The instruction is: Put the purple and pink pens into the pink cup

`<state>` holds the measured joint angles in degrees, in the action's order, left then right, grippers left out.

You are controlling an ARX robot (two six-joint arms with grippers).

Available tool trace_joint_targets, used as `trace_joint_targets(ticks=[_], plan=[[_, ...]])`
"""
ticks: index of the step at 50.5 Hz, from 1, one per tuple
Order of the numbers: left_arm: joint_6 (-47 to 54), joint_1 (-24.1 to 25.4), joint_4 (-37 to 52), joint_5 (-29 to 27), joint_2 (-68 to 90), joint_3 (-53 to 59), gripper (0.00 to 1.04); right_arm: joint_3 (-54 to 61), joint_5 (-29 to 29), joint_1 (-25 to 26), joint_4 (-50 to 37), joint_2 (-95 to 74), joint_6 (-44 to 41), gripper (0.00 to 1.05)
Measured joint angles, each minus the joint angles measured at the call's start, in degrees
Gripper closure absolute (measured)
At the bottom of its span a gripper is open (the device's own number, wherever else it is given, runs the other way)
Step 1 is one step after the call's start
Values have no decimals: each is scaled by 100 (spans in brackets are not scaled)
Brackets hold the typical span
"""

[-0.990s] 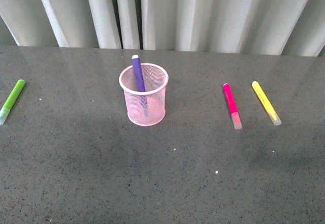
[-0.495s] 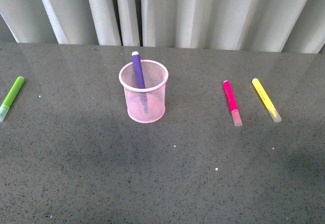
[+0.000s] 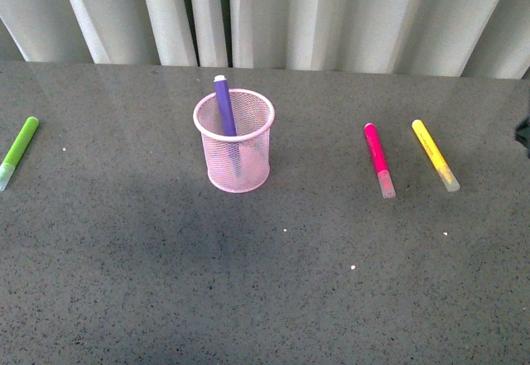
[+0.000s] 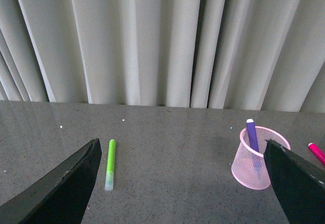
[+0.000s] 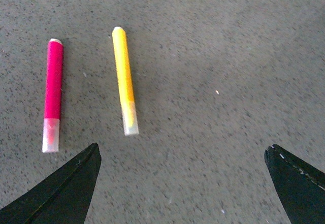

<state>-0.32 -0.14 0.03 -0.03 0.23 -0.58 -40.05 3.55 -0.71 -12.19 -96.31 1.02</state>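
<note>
The pink mesh cup [image 3: 248, 166] stands upright on the grey table, left of centre. The purple pen [image 3: 224, 104] stands inside it, leaning, with its end above the rim. The pink pen [image 3: 378, 158] lies flat on the table to the right of the cup, clear cap toward me. My left gripper [image 4: 183, 183] is open and empty, held back above the table with the green marker and the cup [image 4: 249, 170] in its view; the purple pen [image 4: 252, 136] shows there too. My right gripper [image 5: 183, 183] is open and empty, still well to the right of the pink pen [image 5: 53, 94].
A yellow marker [image 3: 435, 154] lies just right of the pink pen, also in the right wrist view [image 5: 124, 87]. A lime-green marker [image 3: 18, 150] lies at the far left, also in the left wrist view [image 4: 109, 158]. White curtains hang behind the table's far edge. A dark arm part [image 3: 523, 133] shows at the right edge.
In the front view everything sits a little higher in the picture than before. A dark arm part has come in at the right edge. The pens and cup keep their places.
</note>
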Motion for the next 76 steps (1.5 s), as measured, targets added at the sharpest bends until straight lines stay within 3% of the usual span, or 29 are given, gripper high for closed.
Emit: trace_joint_targets(ticks=[11, 26, 76], plan=[[0, 0, 0, 0, 0, 0, 7, -1725, 83, -643, 354, -1504, 160, 7], [0, 0, 0, 0, 0, 0, 7, -3088, 155, -1156, 791, -2763, 728, 7], [2, 0, 0, 0, 0, 0, 7, -4365, 39, -1250, 1163, -4221, 1233, 7]])
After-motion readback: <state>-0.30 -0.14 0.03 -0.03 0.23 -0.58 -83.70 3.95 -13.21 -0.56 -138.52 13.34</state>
